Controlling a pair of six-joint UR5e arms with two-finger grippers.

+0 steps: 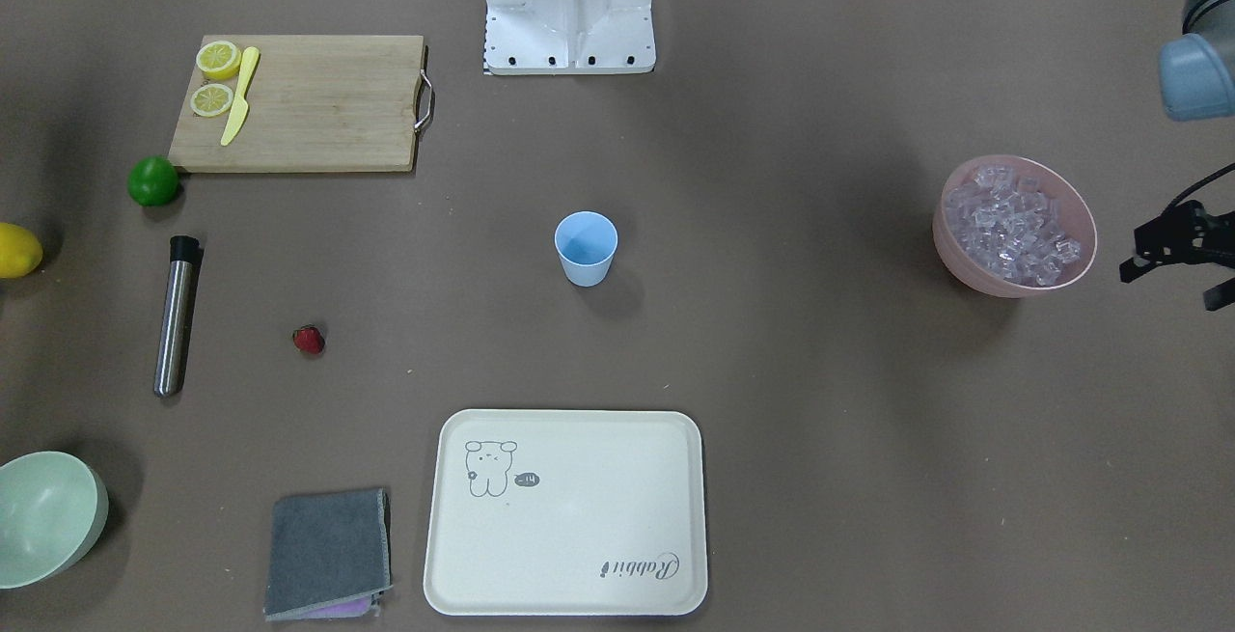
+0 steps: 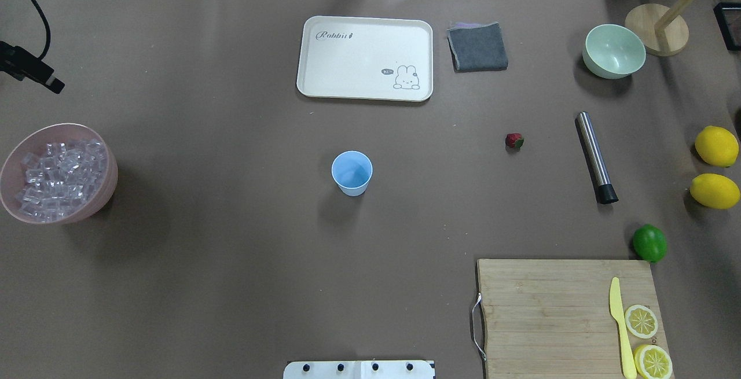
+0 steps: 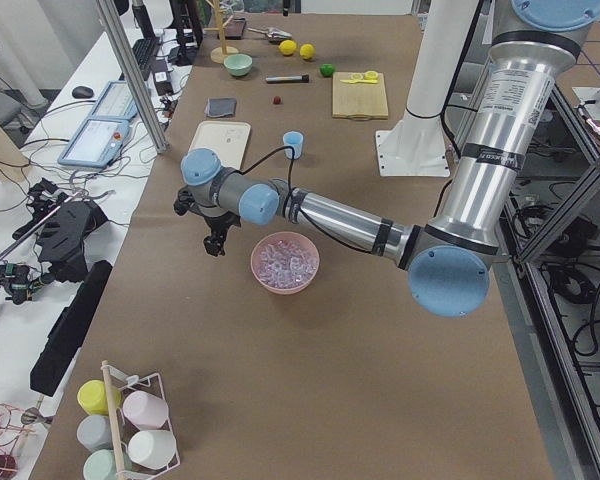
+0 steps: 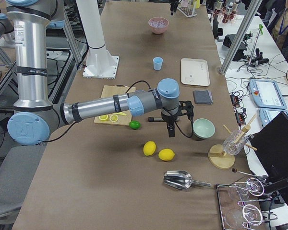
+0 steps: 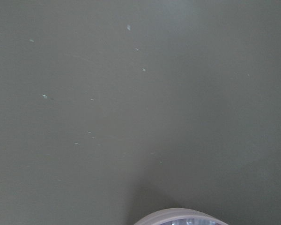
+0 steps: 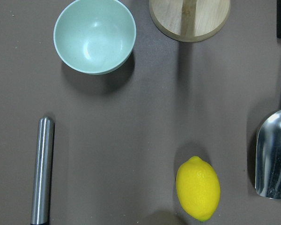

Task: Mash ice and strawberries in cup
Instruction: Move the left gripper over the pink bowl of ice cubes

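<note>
Blue cup (image 1: pixel 586 248) stands upright mid-table and looks empty. The strawberry (image 1: pixel 309 340) lies on the brown mat well off to the robot's right, near a steel rod (image 1: pixel 176 316), and the ice (image 1: pixel 1013 222) is heaped in the pink bowl (image 1: pixel 965 267) far over on its left. L gripper (image 3: pixel 216 240) hangs just beside that bowl, R gripper (image 4: pixel 171 129) hovers btwn rod & lemons (image 4: pixel 158 151). For both, the fingers are wide open.

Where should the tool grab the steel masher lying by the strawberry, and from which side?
Take the masher around the middle of its steel shaft, coming straight down from above and closing across its narrow width. It lies flat on the table, a long round rod with bare space along both long sides, so a mid-length hold should stay balanced.
</note>
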